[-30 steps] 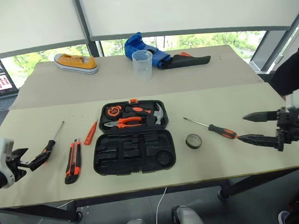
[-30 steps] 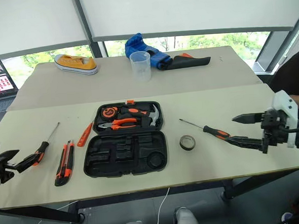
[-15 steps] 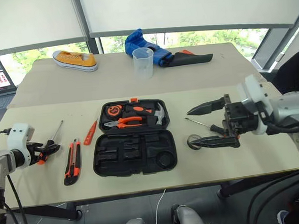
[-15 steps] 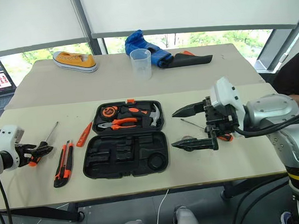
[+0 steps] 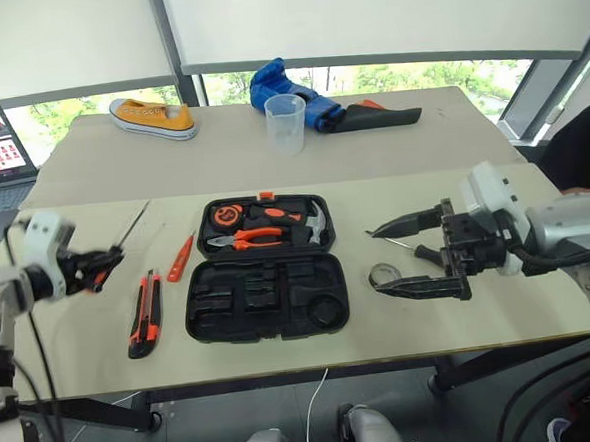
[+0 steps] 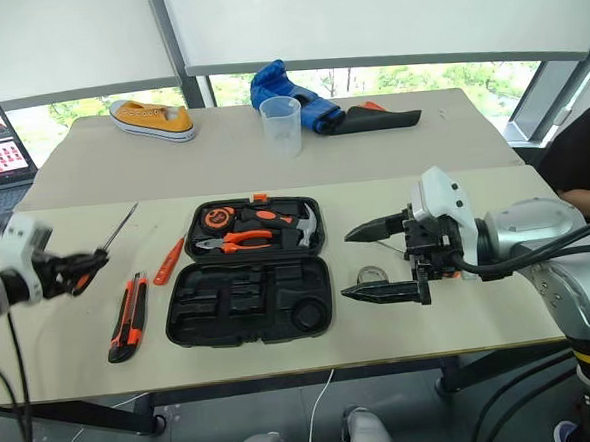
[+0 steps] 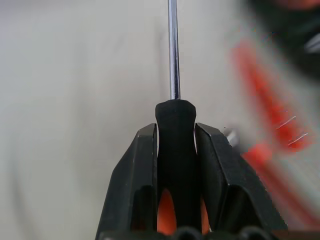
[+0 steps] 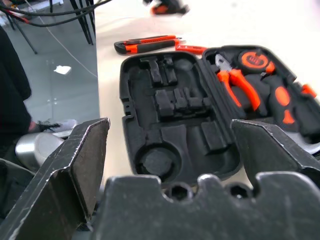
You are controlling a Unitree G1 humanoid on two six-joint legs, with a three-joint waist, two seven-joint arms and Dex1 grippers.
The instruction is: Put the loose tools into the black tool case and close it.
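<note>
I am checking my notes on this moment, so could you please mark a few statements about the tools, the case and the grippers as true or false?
1. The left gripper grips a long screwdriver by its handle. True.
2. The black tool case is closed. False: it lies open.
3. The right gripper holds the tape roll. False: its jaws are open and hold nothing.
4. The utility knife lies on the table, left of the case. True.
</note>
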